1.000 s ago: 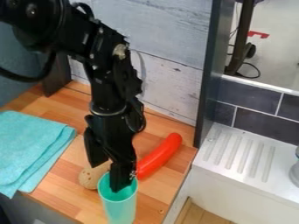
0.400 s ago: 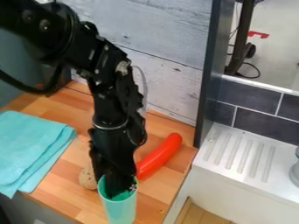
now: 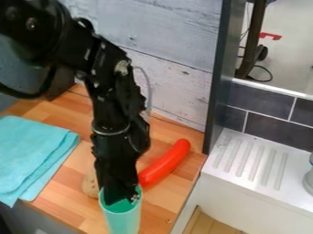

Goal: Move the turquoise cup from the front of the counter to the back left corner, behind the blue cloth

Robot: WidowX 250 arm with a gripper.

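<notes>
One green cup (image 3: pixel 124 219) stands upright near the front edge of the wooden surface (image 3: pixel 153 208), directly under the tool (image 3: pixel 122 199). Tool tip sits at the cup mouth, partly inside. Can't tell how far open it is or whether it grips the rim. Red sausage (image 3: pixel 165 163) just beside, right. Tan potato (image 3: pixel 90 185) partly hidden behind the tool. Blue cloth (image 3: pixel 34 155) at left.

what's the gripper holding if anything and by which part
Can't tell. The gripper is at the mouth of the turquoise cup, but whether it grips the rim is hidden.
</notes>
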